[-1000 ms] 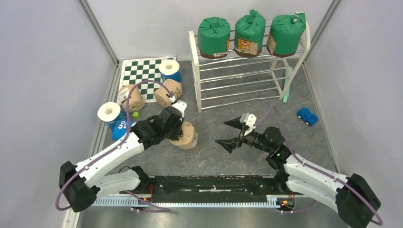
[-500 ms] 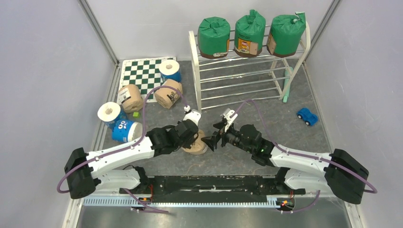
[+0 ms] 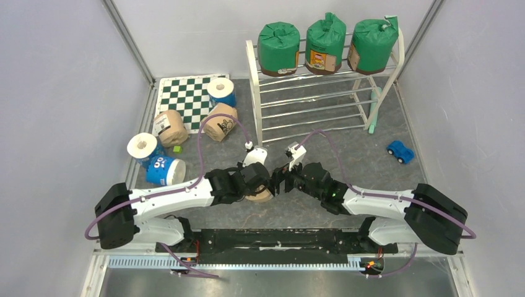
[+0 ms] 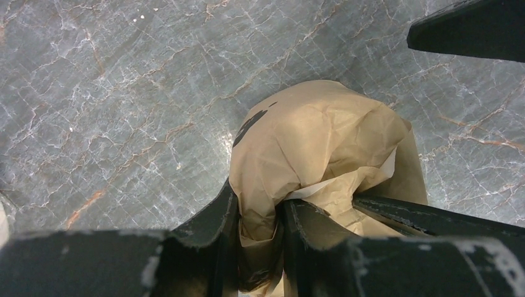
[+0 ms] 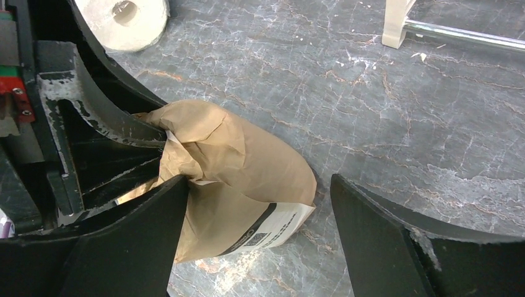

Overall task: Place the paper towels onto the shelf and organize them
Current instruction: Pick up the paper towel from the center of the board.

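Observation:
My left gripper (image 4: 260, 216) is shut on the crumpled top of a tan paper-wrapped roll (image 4: 322, 142), which sits at the floor's centre front (image 3: 261, 195). My right gripper (image 5: 259, 192) is open, its fingers on either side of that same roll (image 5: 235, 173); one finger touches the wrap. Three green rolls (image 3: 325, 43) stand on the top tier of the white shelf (image 3: 254, 93). Two more tan rolls (image 3: 170, 128) (image 3: 220, 122) and three white-and-blue rolls (image 3: 221, 91) (image 3: 143, 148) (image 3: 165, 170) are on the left.
A green-and-white chessboard mat (image 3: 186, 96) lies at the back left. A small blue toy car (image 3: 400, 151) sits right of the shelf. Grey walls close in both sides. A shelf leg (image 5: 396, 25) shows in the right wrist view.
The left arm has dragged the tan roll rightward and nearer. The right gripper has swung left, still open, and now straddles the roll.

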